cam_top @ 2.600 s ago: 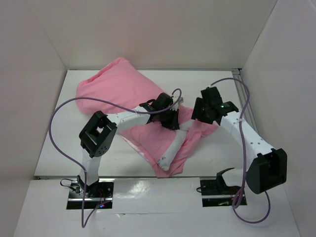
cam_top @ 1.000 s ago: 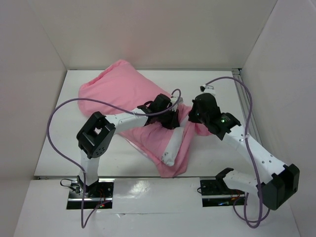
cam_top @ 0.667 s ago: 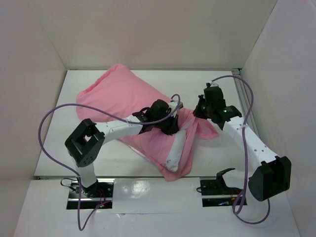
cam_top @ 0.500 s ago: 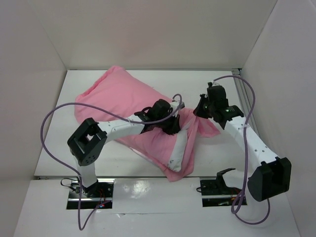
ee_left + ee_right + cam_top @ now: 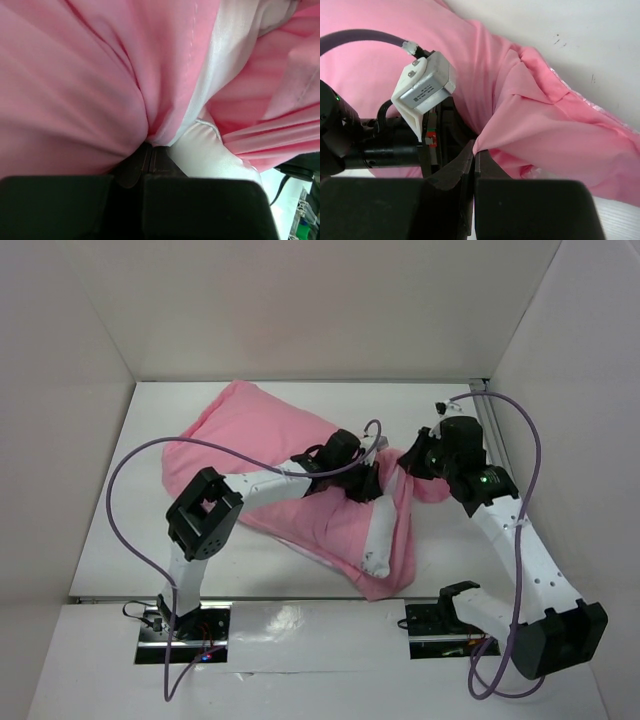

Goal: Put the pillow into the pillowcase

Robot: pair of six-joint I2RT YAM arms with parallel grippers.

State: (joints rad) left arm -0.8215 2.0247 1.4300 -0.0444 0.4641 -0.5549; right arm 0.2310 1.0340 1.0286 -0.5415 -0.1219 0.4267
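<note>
Both arms reach in over the white table [image 5: 120, 540] and meet at the mouth of the pillowcase [image 5: 262, 440]. The pink satin lies slantwise, its plump closed end toward the far left and its open end toward the near middle. Most of the pillow [image 5: 381, 537] is inside it; only a long white strip shows at the opening, running down toward the near edge with pink cloth on either side.

The left gripper [image 5: 148, 148] has its jaws pressed together on a gathered fold of the pink cloth, right beside the bare white edge of the cushion. The right gripper [image 5: 474, 149] sits just to the right of it, jaws likewise pinched tight on the hem of the pillowcase, which peaks up into a small tent at the grip. From the right wrist the left wrist's grey-white camera box [image 5: 425, 84] shows close by, with a purple cable [image 5: 360, 37] curving off it.
</note>
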